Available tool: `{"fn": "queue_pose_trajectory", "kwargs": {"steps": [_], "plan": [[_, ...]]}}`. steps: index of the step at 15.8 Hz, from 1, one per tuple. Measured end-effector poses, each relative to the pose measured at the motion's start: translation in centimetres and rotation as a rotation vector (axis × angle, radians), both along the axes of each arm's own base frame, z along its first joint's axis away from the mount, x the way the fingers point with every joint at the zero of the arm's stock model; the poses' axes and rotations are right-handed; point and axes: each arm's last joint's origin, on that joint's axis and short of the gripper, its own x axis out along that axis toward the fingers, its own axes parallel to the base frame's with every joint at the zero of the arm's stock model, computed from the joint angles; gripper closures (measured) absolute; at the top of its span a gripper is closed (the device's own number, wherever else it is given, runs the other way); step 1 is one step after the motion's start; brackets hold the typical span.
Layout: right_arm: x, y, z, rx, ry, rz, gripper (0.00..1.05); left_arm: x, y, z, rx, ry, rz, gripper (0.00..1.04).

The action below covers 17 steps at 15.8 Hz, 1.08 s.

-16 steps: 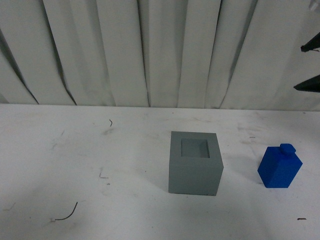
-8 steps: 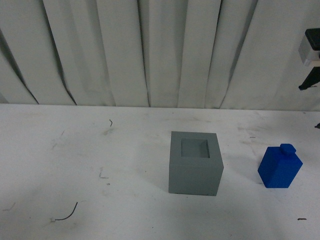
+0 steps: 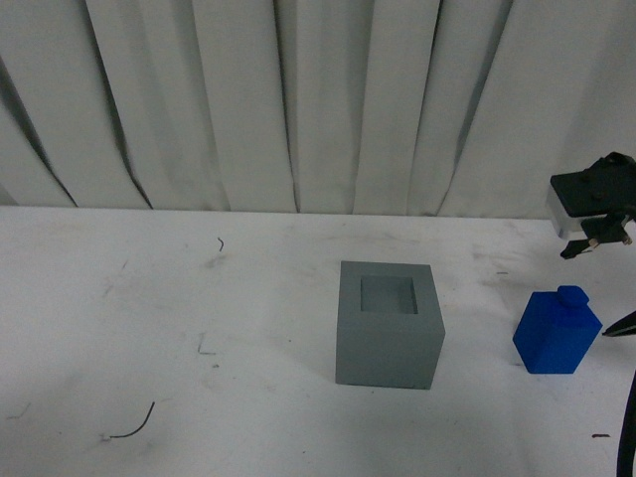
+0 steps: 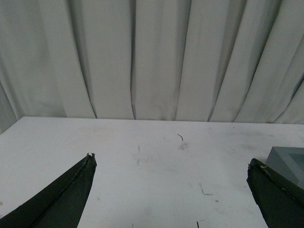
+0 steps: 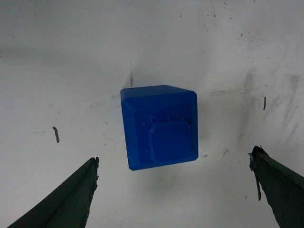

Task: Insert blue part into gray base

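blue part (image 3: 556, 333) sits stud-up on table (image 3: 199, 298), right of gray base (image 3: 388, 338) and clear of it; right fingers (image 5: 71, 199) spread wide over it, left fingers (image 4: 61, 199) spread too, both empty.

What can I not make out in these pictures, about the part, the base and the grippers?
- Right wrist view: the lettering on the part is too small and blurred to read.
- Left wrist view: the base shows only a corner; the picture's edge and the left gripper hide the rest.
- Front view: the right gripper runs off the right edge.
- Front view: the left gripper is out of frame.
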Motion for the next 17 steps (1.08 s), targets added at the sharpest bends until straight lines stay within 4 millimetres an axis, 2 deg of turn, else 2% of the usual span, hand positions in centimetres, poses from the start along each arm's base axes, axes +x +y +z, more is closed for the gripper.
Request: {"fn": "queue_pose_trajectory", "kwargs": {"steps": [4,17], "plan": [[0.0,0.2,-1.9,-0.013,0.023,0.014,0.06,0.0,0.0,0.0,0.000,0.000,0.000,0.07],[0.8,0.6,-4.3,0.026,0.047,0.029,0.06,0.0,0.0,0.0,0.000,0.000,0.000,0.07]]}}
